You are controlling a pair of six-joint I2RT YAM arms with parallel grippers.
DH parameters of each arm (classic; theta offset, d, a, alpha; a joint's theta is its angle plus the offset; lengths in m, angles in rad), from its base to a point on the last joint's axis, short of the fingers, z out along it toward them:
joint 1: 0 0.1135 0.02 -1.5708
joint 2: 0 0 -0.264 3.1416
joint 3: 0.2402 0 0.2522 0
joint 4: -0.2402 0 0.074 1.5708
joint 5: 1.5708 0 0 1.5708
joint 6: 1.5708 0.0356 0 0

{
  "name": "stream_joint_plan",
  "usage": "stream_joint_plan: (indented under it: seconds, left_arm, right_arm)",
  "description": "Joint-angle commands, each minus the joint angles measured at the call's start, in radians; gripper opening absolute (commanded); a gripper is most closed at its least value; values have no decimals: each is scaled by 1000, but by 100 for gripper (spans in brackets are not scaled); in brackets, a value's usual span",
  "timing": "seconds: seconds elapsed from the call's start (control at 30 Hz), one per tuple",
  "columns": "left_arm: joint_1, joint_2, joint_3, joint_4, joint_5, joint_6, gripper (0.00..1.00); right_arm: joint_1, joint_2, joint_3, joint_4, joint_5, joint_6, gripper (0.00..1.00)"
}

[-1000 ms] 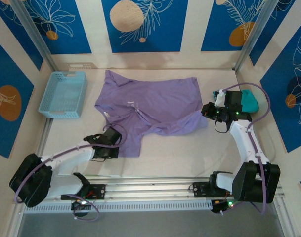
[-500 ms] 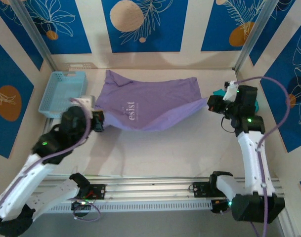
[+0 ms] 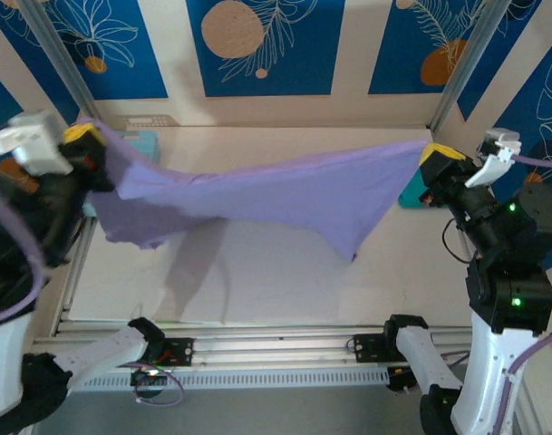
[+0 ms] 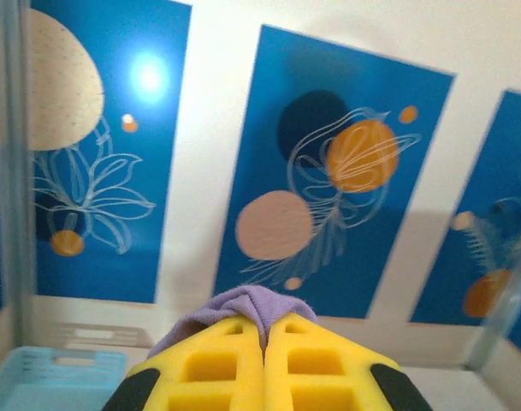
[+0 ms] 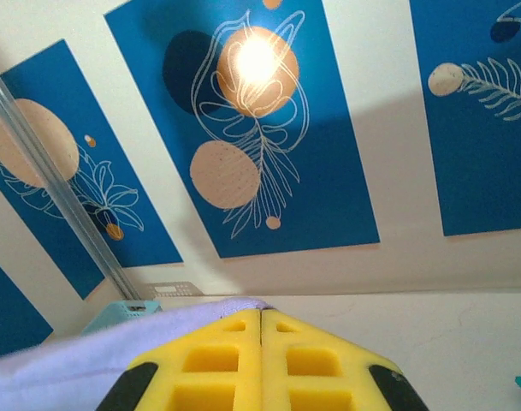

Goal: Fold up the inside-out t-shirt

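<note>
t-shirt (image 3: pixel 285 195) hangs stretched across mid-frame, left gripper (image 3: pixel 83 143) clamped on its upper-left end, right gripper (image 3: pixel 436 159) pinching its right end, and any harder pull apart could yank thin cloth out of either grip.

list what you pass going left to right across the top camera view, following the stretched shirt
left gripper, shut on one end → lavender t-shirt, stretched between the arms → right gripper, shut on the other end
</note>
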Motion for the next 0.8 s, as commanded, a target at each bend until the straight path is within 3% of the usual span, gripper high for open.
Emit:
stream_joint_plan:
  seconds: [0.0,0.13,0.27,0.37,0.53,0.77]
  left_arm:
    - [125,167,-15,10,49,13,0]
    - [292,372,20,44,213,-49,0]
    - [357,574,157,33,309,-72,0]
    - [365,628,247,18,344,-70,0]
    - [365,519,262,21,378,-67,0]
    - [365,201,176,45,491,-101,0]
  right_arm:
    - [3,127,-59,84,12,23,0]
    - [6,288,-103,225,16,7,0]
    - [7,460,-61,313,-6,-6,0]
    - [6,537,32,278,-14,-34,0]
    - [3,512,146,176,-12,-81,0]
    - [-9,274,178,61,26,-112,0]
